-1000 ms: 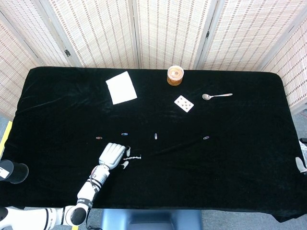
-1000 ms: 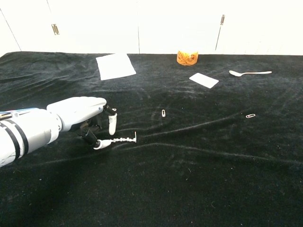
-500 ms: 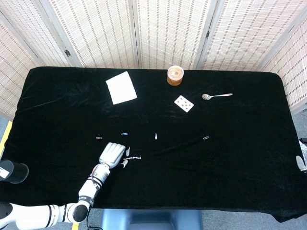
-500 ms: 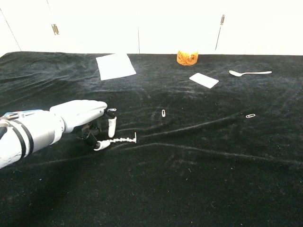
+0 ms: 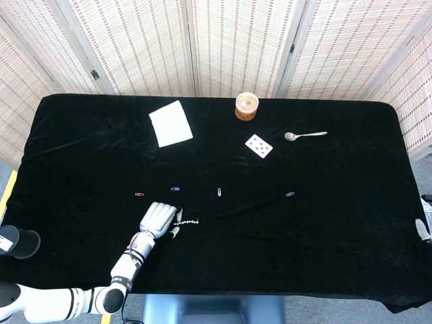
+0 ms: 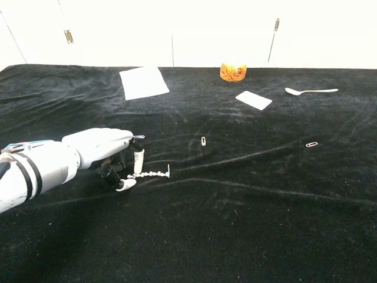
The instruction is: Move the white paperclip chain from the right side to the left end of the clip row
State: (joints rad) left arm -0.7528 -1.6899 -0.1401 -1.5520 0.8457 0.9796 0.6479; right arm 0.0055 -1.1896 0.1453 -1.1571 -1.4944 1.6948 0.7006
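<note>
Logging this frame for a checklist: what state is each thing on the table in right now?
left hand: fingers curled over the near end of the chain, grip unclear
white paperclip chain: stretched flat on the cloth
white paper: flat
playing card: face up
spoon: lying flat
orange container: upright
right hand: only a sliver shows

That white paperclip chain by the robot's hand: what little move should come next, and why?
Probably close the fingers on the chain's near end. The left hand sits right at the white paperclip chain, which lies flat on the black cloth, apparently not yet lifted.
</note>
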